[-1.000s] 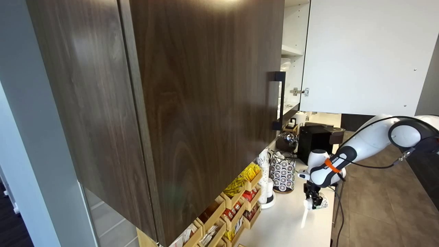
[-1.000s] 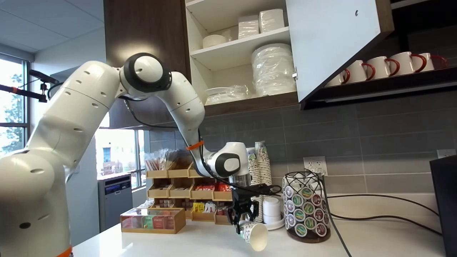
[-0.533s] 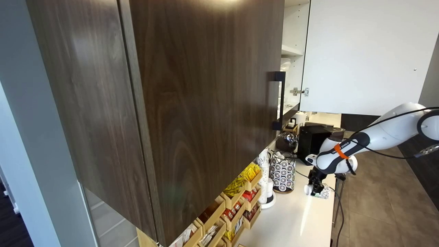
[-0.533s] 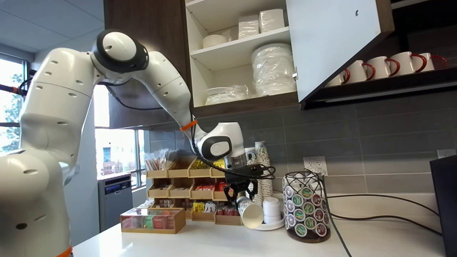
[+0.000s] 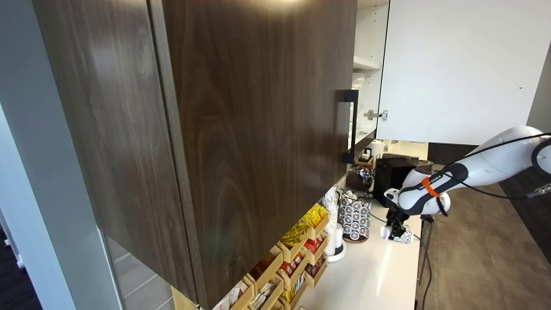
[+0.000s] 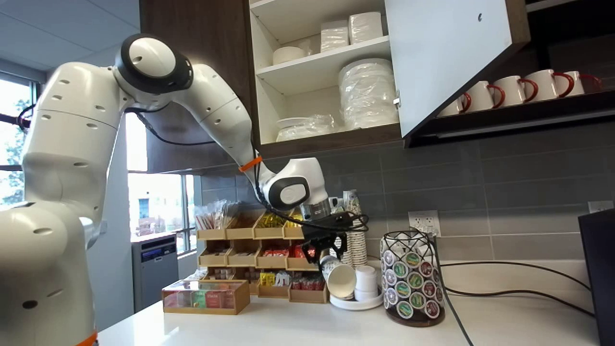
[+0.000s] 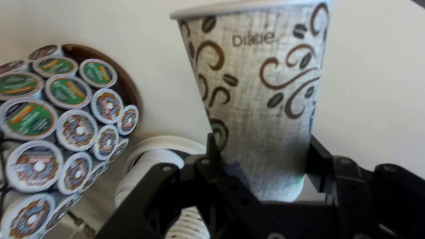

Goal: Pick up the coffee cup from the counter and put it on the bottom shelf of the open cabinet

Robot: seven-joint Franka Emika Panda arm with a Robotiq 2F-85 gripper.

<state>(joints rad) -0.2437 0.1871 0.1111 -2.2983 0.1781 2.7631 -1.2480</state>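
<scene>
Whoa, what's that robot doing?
The robot arm has its gripper shut on a patterned coffee cup, near the cup's narrow bottom. The cup is tipped sideways and held up off the counter. It's meant to go in the open cabinet higher up, but it isn't there yet.

The coffee cup [image 7: 262,83] carried the brand name "Dixie" near its rim. Small lettering on the robot arm [image 5: 488,170] seemed to read "FRANKA EMIKA". Labels on the pods [image 7: 78,130], left in the wrist view, were too blurred to read.
</scene>
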